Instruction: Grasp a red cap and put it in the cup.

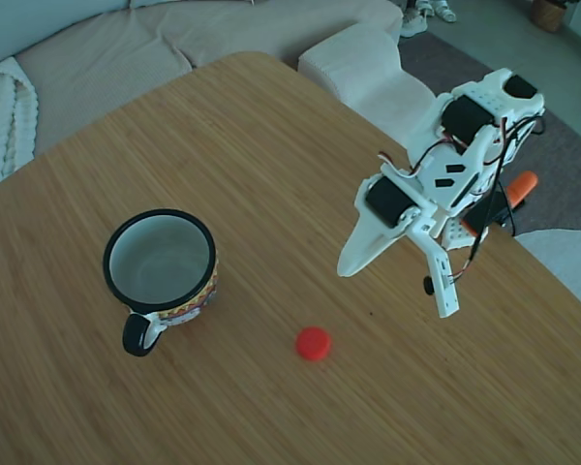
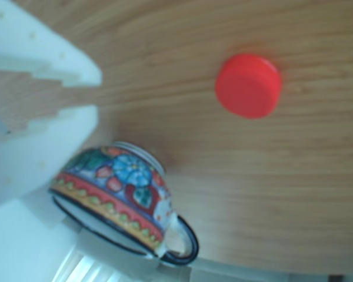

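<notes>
Hand (image 1: 397, 291) hovers above counter (image 1: 271, 145), fingers closed, holding nothing, tips pointing down. White enamel mug (image 1: 162, 271) upright, looks empty. Red cap (image 1: 313, 343) on counter between mug and hand.

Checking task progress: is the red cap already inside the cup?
No: in the fixed view the red cap lies on the table beside the cup.

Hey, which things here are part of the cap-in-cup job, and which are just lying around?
Part of the job:
- red cap, lying on the table, apart from the cup
- cup, upright, nothing seen inside
- claw, closed, above the table, holding nothing

Just lying about:
- orange clamp handle behind the arm
- sofa beyond the table
</notes>
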